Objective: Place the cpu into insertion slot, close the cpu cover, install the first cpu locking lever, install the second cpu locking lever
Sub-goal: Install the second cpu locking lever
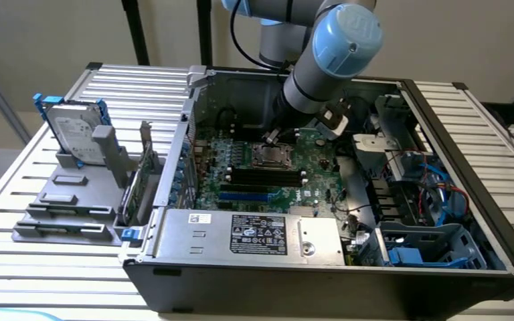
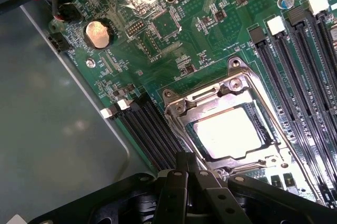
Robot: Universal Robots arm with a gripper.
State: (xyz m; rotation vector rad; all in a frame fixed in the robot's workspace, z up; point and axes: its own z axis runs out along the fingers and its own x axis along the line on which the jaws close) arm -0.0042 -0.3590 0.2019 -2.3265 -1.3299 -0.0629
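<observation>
Fingers of the black gripper [image 2: 185,174] are pressed together, holding nothing, their tips just beside the near edge of the socket. Past them the cpu [image 2: 227,133], a small flat square chip with a pale silvery-tan face, already lies in the insertion slot [image 2: 263,124], the black-rimmed square socket on the green motherboard [image 2: 184,50]. The thin silvery metal cpu cover [image 2: 205,95] frames it, apparently lowered. I judge the chip light, stiff and fragile, best held by its edges; the cover is springy sheet metal, best pushed at its free edge.
</observation>
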